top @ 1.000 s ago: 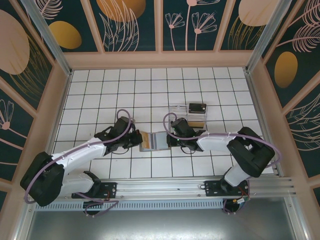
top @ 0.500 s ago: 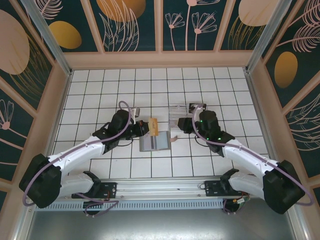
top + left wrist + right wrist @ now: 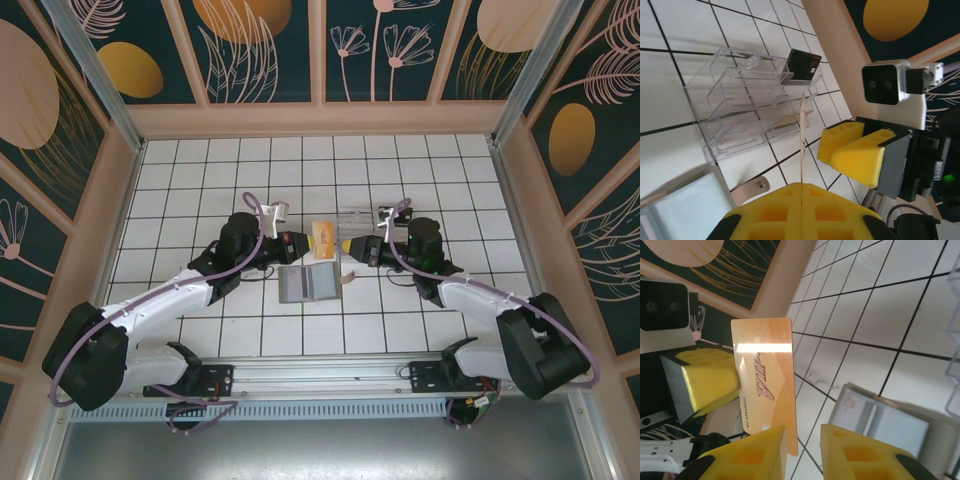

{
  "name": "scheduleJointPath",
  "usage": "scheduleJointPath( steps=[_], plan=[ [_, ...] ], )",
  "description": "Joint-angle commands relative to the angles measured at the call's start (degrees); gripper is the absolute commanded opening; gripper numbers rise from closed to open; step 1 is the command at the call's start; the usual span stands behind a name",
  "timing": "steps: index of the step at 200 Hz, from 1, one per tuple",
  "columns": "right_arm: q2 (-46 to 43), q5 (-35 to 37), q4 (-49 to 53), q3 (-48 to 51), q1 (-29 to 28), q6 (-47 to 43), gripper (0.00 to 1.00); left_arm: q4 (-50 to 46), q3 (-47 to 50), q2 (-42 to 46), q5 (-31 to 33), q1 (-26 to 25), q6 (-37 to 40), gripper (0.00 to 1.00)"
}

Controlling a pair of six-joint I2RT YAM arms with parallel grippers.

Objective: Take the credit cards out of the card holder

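From the top camera, the card holder [image 3: 308, 283] lies open and flat on the white-tiled bench [image 3: 200, 180], blue-grey inside up, its tan strap tab [image 3: 347, 277] toward the right arm. Just beyond it the left gripper [image 3: 303, 243] is closed on a tan-gold credit card [image 3: 323, 237], held clear of the card holder. The right gripper [image 3: 352, 247] faces it from the other side. A clear plastic tray [image 3: 357, 216] stands just behind. In the left wrist view the left gripper [image 3: 802, 192] pinches the tan-gold credit card [image 3: 802, 150] edge-on between its yellow pads. The right gripper [image 3: 854, 146] sits just beside it, pads parted, and the clear plastic tray [image 3: 740, 100] holds a dark credit card [image 3: 802, 65] (upright in a far compartment). The right wrist view has the tan-gold credit card [image 3: 765, 385] face-on, its lower corner reaching into the gap of the spread right gripper [image 3: 802, 440]. Whether it touches either pad I cannot tell. The left gripper [image 3: 710, 380] grips its far edge, with the card holder [image 3: 890, 417] on the tiles beneath.
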State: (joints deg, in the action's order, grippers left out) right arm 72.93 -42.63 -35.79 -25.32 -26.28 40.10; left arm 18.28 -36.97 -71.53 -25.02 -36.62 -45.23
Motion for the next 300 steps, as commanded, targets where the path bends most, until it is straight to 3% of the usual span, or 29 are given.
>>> scheduleJointPath(
  steps=[1, 176, 246, 261, 269, 275, 296, 300],
  plan=[
    [1.5, -4.7, -7.4, 0.6, 0.2, 2.9, 0.26, 4.7, 0.6, -0.5, -2.7, 0.6, -0.7, 0.00],
    [5.8, -7.8, -13.0, -2.4, -1.7, 4.9, 0.26, 7.8, 3.2, -1.4, -6.0, 0.6, -2.5, 0.00],
    [5.6, -7.9, -12.1, -1.9, -1.7, 4.5, 0.02, 7.8, 3.0, -1.9, -6.2, 0.5, -2.3, 0.00],
    [4.6, -7.3, -9.3, -1.9, -1.5, 2.9, 0.01, 7.3, 2.9, -1.8, -5.8, 0.6, -1.8, 0.28],
    [3.7, -6.6, -6.6, -2.1, -1.4, 1.3, 0.00, 6.5, 2.6, -1.6, -5.3, 0.6, -1.3, 0.57],
    [2.7, -5.9, -3.8, -2.4, -1.4, -0.3, 0.00, 5.9, 2.4, -1.4, -4.6, 0.7, -1.0, 0.72],
    [-2.1, -0.6, 7.9, -4.1, -1.3, -7.0, 0.00, 4.2, 1.9, -0.1, -2.7, 0.7, 0.3, 0.97],
    [-2.9, 0.7, 10.4, -4.7, -1.2, -8.5, 0.00, 3.9, 1.9, 0.1, -2.3, 0.7, 0.4, 0.99]
  ],
)
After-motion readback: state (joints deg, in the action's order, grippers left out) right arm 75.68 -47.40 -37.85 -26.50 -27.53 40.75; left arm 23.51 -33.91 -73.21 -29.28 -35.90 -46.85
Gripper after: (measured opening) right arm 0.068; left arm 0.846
